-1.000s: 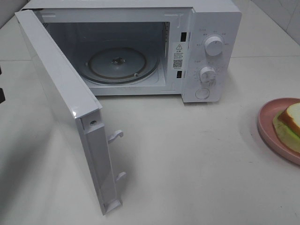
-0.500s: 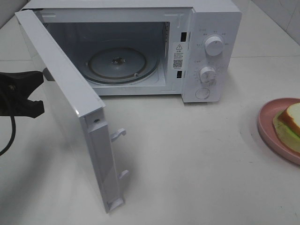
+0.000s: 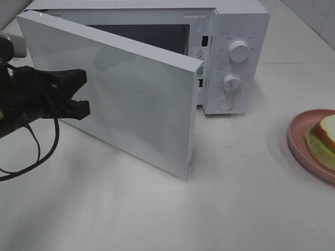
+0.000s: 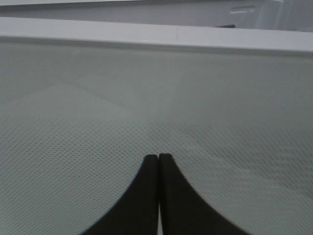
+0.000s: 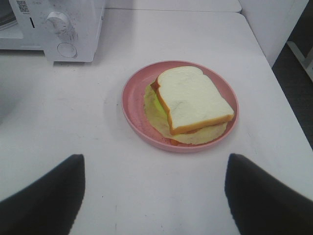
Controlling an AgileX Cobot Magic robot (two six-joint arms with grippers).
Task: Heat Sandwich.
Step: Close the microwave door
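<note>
The sandwich (image 3: 325,135) of white bread with a green layer lies on a pink plate (image 3: 297,137) at the table's right edge. In the right wrist view the sandwich (image 5: 194,97) rests on the plate (image 5: 133,100) just ahead of my right gripper (image 5: 152,164), which is open and holds nothing. The white microwave (image 3: 238,21) stands at the back. Its door (image 3: 136,104) is swung about halfway across the opening. My left gripper (image 3: 84,93) is shut, its tips against the door's outer face (image 4: 156,98). The left fingertips (image 4: 150,164) press together on the dotted glass.
Two round knobs (image 3: 239,51) (image 3: 231,82) and a button sit on the microwave's control panel. A black cable (image 3: 36,151) hangs from the left arm over the table. The table's right edge (image 5: 288,98) runs close behind the plate.
The microwave door has swung from wide open to about half shut. My left gripper came in from the left and now presses on the door's outer face. Plate and sandwich have not moved.
</note>
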